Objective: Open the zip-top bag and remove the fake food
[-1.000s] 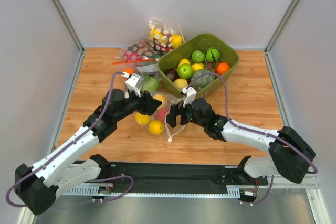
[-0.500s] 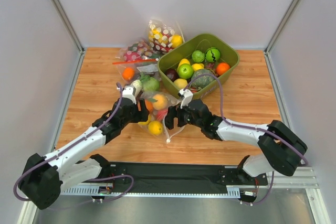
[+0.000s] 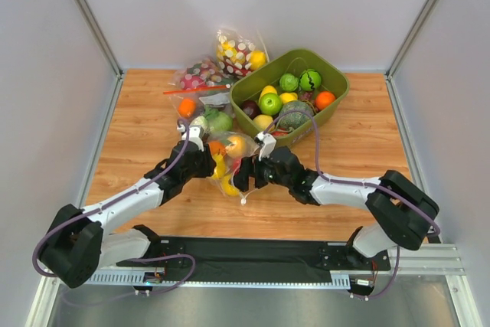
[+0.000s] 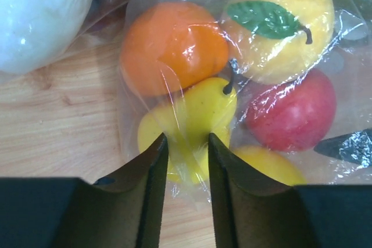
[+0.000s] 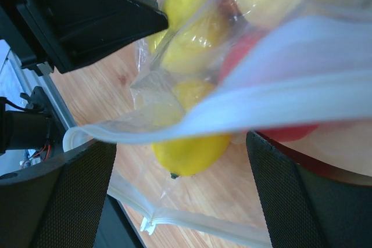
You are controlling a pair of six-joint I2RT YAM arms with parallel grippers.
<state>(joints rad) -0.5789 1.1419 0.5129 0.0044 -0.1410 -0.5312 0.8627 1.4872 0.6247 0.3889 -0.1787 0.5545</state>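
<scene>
Left gripper (image 3: 211, 165): low over the wood table (image 3: 138, 128), jaws drawn near together at an edge of the bag, with film and a yellow fruit in the gap. Whether they pinch it cannot be told. Zip-top bag (image 3: 227, 160): clear, lying between the two grippers, long axis running roughly far to near, mouth with pale zip strip pointing toward the near edge. Fake food (image 4: 174, 45): inside the bag — orange, yellow and red pieces bunched together. Right gripper (image 3: 243, 178): at the bag's mouth end, jaws spread wide, the zip strip crossing between them. Green bin (image 3: 342, 91): far right, holding more fruit.
</scene>
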